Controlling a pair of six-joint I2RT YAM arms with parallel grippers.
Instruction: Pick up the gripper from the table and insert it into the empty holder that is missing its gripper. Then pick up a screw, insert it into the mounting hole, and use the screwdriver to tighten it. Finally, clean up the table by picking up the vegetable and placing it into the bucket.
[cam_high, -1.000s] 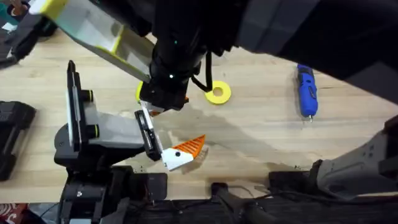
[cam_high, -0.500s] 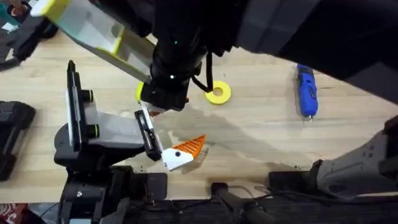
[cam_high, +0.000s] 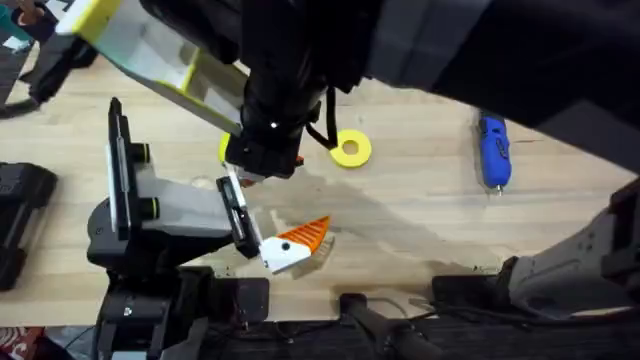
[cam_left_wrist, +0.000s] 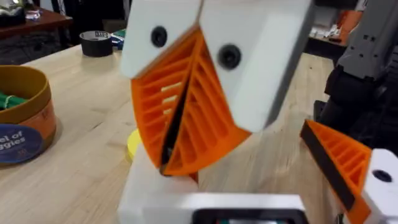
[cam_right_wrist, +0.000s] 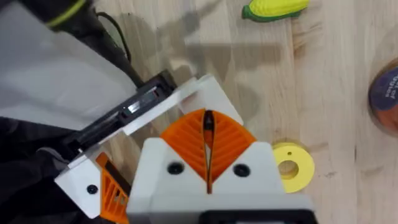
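On the pale wooden table (cam_high: 420, 215), the dark right arm (cam_high: 300, 60) reaching across sits almost as it did a second ago, nudged only slightly. Its right gripper (cam_right_wrist: 208, 134) has its orange ribbed pads pressed together; I cannot tell whether anything is between them. Their tips meet the bare white blocky holder (cam_left_wrist: 205, 200), one finger of the left gripper (cam_high: 262, 218), which is spread open with its orange-tipped finger (cam_left_wrist: 339, 162) well to the side. The round orange-brown bucket (cam_left_wrist: 25, 121) holds something green. The bright blue screwdriver (cam_high: 493, 150), the yellow corn cob (cam_right_wrist: 273, 9) and the flat yellow ring (cam_high: 350, 150) lie on the table, unmoved.
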